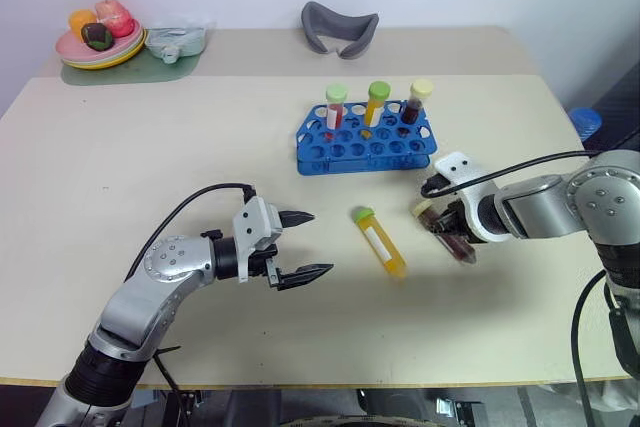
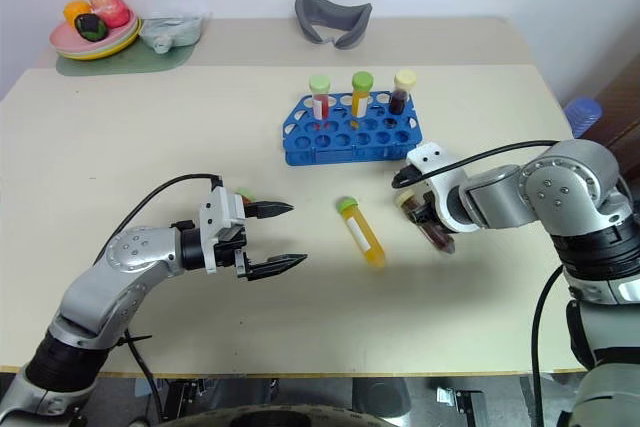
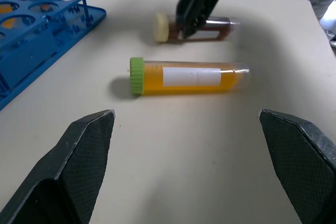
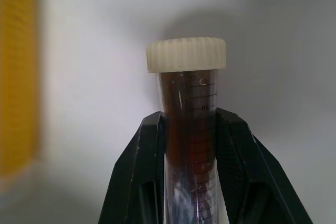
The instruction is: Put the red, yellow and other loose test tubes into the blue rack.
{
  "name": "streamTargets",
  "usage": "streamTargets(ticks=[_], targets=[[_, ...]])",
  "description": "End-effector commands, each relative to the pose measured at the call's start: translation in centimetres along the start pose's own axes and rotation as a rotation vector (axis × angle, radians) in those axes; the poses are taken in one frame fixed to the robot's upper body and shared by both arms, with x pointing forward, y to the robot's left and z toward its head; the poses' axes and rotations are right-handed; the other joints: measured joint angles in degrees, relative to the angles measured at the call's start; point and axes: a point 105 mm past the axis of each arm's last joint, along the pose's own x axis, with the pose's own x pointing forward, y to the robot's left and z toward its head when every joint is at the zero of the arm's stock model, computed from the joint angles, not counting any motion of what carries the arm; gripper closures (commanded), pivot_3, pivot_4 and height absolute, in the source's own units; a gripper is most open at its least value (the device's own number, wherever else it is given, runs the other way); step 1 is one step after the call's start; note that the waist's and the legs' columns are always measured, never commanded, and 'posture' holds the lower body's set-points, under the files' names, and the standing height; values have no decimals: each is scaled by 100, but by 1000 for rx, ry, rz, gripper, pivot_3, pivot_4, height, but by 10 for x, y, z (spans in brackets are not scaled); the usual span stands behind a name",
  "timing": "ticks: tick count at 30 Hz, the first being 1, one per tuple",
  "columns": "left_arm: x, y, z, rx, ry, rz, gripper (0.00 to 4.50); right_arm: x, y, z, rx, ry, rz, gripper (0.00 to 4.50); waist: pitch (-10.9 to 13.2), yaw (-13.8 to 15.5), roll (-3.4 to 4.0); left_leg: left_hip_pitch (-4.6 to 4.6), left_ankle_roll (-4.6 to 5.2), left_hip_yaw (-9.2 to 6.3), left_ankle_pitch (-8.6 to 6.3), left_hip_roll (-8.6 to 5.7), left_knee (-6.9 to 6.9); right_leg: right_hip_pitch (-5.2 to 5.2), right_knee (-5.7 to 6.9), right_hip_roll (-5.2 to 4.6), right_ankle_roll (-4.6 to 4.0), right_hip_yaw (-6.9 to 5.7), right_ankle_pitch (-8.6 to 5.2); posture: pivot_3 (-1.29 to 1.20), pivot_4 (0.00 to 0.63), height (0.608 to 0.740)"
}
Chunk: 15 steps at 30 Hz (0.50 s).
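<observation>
The blue rack (image 1: 365,152) stands at mid-table with three capped tubes upright in its back row: red (image 1: 334,107), yellow (image 1: 376,102) and dark (image 1: 417,102). A yellow-orange test tube (image 1: 380,242) with a green cap and white label lies flat in front of the rack. To its right lies a dark-brown tube (image 4: 186,77) with a cream cap. My right gripper (image 1: 450,232) is shut on its body and angled down at the table. My left gripper (image 1: 305,245) hovers open to the left of the yellow tube, pointing at it, with nothing between its fingers. A small green bit (image 2: 243,194) peeks out behind it.
A plate of toy food (image 1: 100,42) on a green mat and a clear bag (image 1: 178,39) sit at the far left corner. A grey curved object (image 1: 340,29) lies at the back centre. A blue object (image 1: 587,122) shows beyond the table's right edge.
</observation>
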Motion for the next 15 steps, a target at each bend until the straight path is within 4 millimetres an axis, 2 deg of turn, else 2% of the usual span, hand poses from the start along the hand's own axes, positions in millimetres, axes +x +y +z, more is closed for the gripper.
streamTargets(ticks=[1,3,4,6,8,12,15], targets=[[-5,6,6,40,-20,37,0,-34,4,54,-76,-355,-42,3759,0,5,0,0,0,0,0,1,0,-1,1,1,0,0,0,0,150,740],[-8,13,8,37,-26,77,0,-49,-5,78,-79,-555,-128,3759,0,9,0,-2,0,-1,0,1,0,-1,0,0,0,-1,0,0,150,740],[-9,15,9,34,-31,88,0,-52,-9,83,-78,-609,-152,3759,-1,9,-1,-2,0,-1,0,0,1,-1,-1,0,0,-1,0,0,150,740],[-9,25,13,31,-58,149,0,-58,-19,96,92,-845,-198,3759,-13,9,-20,-1,0,0,0,0,-2,0,-2,0,0,-1,0,0,150,740],[-6,34,18,38,-81,196,0,-54,-31,96,175,-974,-310,3759,-13,10,-20,-1,-1,-6,0,4,-1,2,-1,5,0,-7,0,0,150,740],[-2,43,26,31,-127,236,0,-42,-36,96,192,-1136,-478,3759,-11,3,-16,-5,-4,-1,2,-1,3,-2,2,-4,1,-3,1,0,150,740],[0,48,33,37,-149,252,0,-25,-35,92,229,-1183,-486,3759,-11,-20,-11,-3,-7,-1,4,1,0,-7,10,0,1,-3,1,0,150,740]])
